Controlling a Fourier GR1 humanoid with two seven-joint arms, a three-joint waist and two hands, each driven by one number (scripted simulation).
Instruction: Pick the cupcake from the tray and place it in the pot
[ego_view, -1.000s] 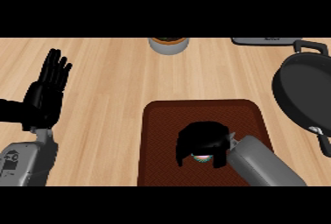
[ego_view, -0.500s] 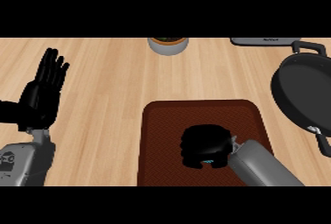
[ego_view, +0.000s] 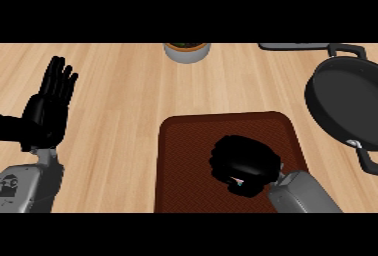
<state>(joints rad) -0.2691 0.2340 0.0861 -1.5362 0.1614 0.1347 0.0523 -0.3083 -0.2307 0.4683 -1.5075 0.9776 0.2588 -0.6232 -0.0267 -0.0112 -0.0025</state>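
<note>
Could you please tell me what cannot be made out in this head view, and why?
Head view only:
1. The cupcake: mostly hidden under the curled right hand; whether it has left the tray cannot be told.
2. The pot: right side cut off by the picture's edge.
3. The grey container at the top: cut off above, contents unclear.
4. The dark object, top right: mostly cut off, unidentifiable.

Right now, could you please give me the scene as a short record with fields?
tray: brown, on the wooden counter
cupcake: over the tray, mostly hidden; only a small pale bit shows
right robot hand: fingers curled round the cupcake
pot: dark, right of the tray, cupcake not in it
left robot hand: open, resting at the view's left, fingers up
grey container: at the counter's far edge
cupcake lifted: cannot tell
</note>
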